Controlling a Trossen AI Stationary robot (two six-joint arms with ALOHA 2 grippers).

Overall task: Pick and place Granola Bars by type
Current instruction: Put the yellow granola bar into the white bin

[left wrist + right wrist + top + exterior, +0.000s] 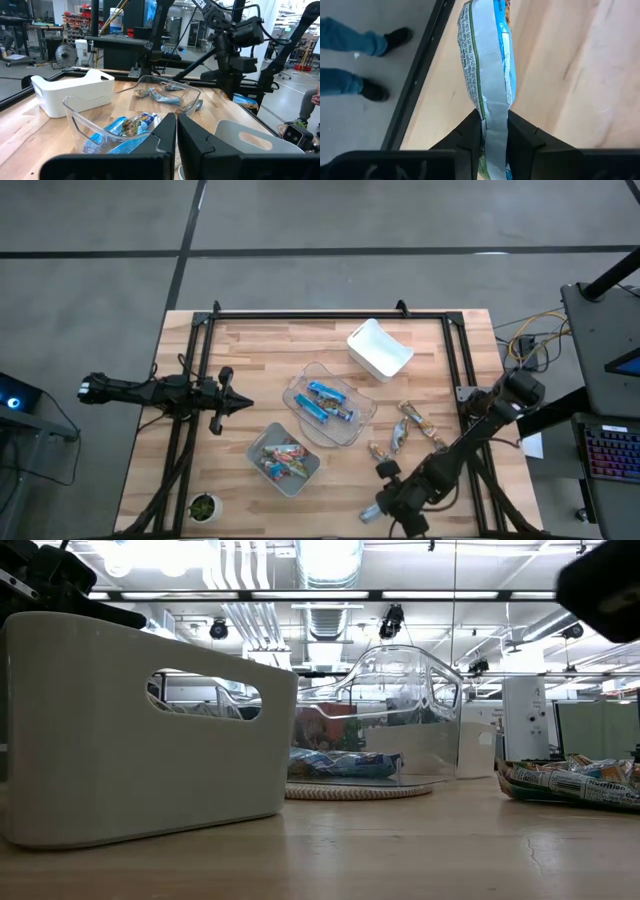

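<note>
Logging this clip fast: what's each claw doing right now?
Left claw: shut, empty, hovering by the clear bin.
Right claw: shut on a blue-wrapped granola bar, near the table's front right.

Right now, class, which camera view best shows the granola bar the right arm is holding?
The right wrist view: the blue-wrapped granola bar fills it, pinched in the right pincer. The high view shows just a bit of it at that pincer; in the left wrist view it appears small; the low view misses it.

Premises are presenting as an open-plan robotics lab or workshop. Exposed ceiling ducts (330,560) and strip lights are running overhead; a grey concrete floor (90,290) is surrounding the wooden surface (270,360); equipment racks (80,22) and a keyboard (612,452) are standing nearby.
</note>
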